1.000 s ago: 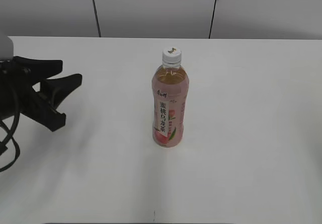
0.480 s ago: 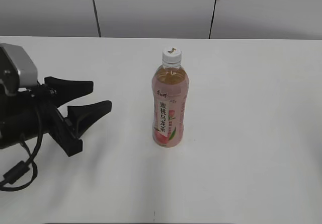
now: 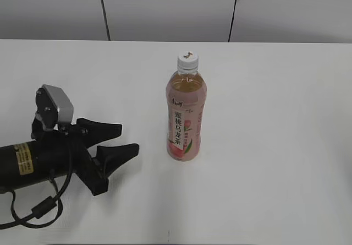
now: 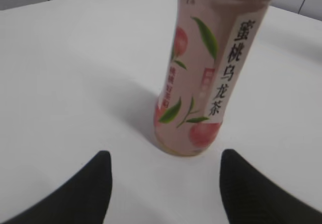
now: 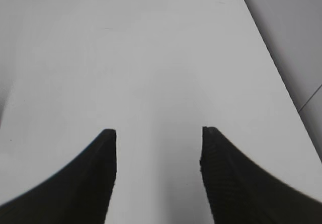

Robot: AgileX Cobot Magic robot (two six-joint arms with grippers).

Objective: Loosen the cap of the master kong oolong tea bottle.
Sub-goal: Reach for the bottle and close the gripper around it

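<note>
The master kong oolong tea bottle [image 3: 186, 115] stands upright mid-table, amber tea inside, pink peach label. Its white cap [image 3: 187, 60] with a small dark mark sits on top. My left gripper [image 3: 129, 137] is open and empty, low over the table to the left of the bottle, its fingers pointing at the bottle's lower part. In the left wrist view the bottle [image 4: 214, 68] stands just ahead of the open gripper [image 4: 163, 156]; the cap is cut off above. My right gripper [image 5: 158, 131] is open and empty over bare table; it does not show in the exterior view.
The white table [image 3: 275, 146] ends at a grey panelled wall at the back. In the right wrist view the table's right edge [image 5: 274, 65] and corner show, with the grey wall beyond. A black cable [image 3: 33, 209] hangs below the left arm.
My left gripper has moved right and down toward the table, closing the distance to the bottle, still open. The bottle has not moved.
</note>
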